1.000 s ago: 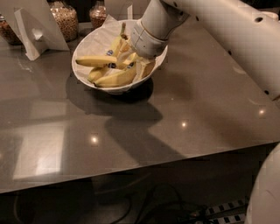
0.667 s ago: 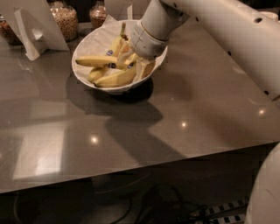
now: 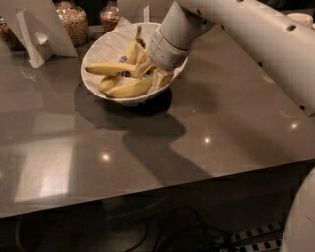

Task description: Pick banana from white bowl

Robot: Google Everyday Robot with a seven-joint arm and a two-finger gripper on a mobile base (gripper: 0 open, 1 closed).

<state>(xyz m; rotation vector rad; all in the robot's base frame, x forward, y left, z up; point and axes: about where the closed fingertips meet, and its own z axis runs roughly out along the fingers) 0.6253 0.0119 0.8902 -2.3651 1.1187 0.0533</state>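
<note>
The white bowl [image 3: 93,86], lined with crinkled white paper, stands at the back middle of the dark table. Several yellow bananas lie in it. The banana [image 3: 130,50] is the one lying along the bowl's near side, with a small blue sticker. A straighter banana [image 3: 108,69] lies across the left, and another [image 3: 130,89] has a greenish stem pointing up at the far side. My gripper [image 3: 146,73] reaches down from the upper right into the bowl's right half, among the bananas and around the right end of the near one. The wrist hides the bowl's right side.
Two glass jars of snacks [image 3: 74,22] [image 3: 110,15] stand behind the bowl. A folded white paper stand [image 3: 34,34] is at the back left. The table's front edge [image 3: 147,197] runs across the lower part of the view, with cables on the floor below.
</note>
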